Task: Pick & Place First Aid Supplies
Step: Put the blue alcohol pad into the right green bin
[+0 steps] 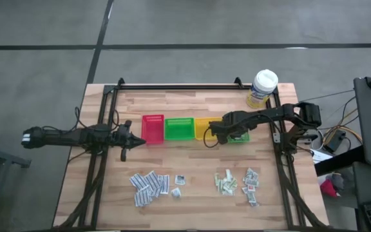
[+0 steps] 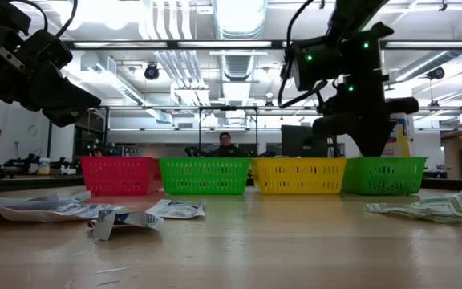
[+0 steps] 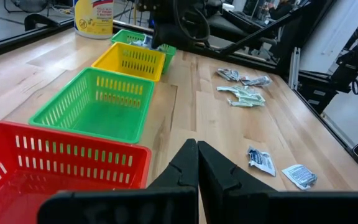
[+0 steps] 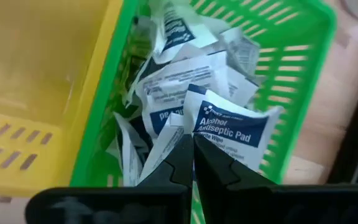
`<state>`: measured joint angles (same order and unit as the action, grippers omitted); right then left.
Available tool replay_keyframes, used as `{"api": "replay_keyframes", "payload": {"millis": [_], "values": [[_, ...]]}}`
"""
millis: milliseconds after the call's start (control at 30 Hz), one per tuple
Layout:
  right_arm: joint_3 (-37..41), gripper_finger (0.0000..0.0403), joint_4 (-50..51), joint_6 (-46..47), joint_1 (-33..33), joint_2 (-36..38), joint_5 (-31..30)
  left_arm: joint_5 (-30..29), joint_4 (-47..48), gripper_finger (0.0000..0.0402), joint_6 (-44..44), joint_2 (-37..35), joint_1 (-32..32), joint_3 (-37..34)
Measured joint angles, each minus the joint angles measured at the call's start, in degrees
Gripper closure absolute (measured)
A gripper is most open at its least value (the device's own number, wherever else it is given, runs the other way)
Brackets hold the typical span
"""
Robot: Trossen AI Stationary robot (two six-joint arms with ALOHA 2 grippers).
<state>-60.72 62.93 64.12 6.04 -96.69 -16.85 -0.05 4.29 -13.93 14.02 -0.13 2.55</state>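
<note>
**Right gripper pinched a pad over the end bin**

The table (image 1: 192, 193) carried four bins in a row across its middle: a red bin (image 1: 152, 129), a green bin (image 1: 179, 128), a yellow bin (image 1: 203, 127) and an end bin (image 1: 239, 136), also green, nearest the right edge. A wipes tub (image 1: 262, 88) stood at the far right corner.

The left gripper (image 1: 125, 149) sat just beside the red bin, toward the left edge, its fingers pressed together on nothing. The right gripper (image 4: 191, 163) hung over the end bin (image 4: 291, 81), fingers closed on the lower edge of an alcohol pad (image 4: 232, 127), which was tilted above the heap of sachets (image 4: 166, 93) already inside.

Loose supplies lay near the front edge in two groups: white-blue sachets (image 1: 148, 187) toward the left, pale green and white-grey ones (image 1: 237, 182) toward the right, with two lone sachets (image 1: 179, 185) between them.
</note>
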Motion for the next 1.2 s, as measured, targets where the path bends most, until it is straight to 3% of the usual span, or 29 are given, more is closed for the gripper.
{"api": "replay_keyframes", "payload": {"millis": [500, 967, 1200], "values": [[1.5, 0.0394, -1.3, 0.1, 0.0, 0.6, -1.1, 0.0, 0.0, 0.0401, 0.0, 0.0, 0.0, 0.0], [-1.9, 0.0394, -1.7, -4.6, 0.0, 0.6, -1.4, 0.0, 0.0, 0.0401, 0.0, 0.0, 0.0, 0.0], [-1.7, 0.0355, -1.6, -5.4, 0.0, 0.6, -1.4, 0.0, 0.0, 0.0401, 0.0, 0.0, 0.0, 0.0]]}}
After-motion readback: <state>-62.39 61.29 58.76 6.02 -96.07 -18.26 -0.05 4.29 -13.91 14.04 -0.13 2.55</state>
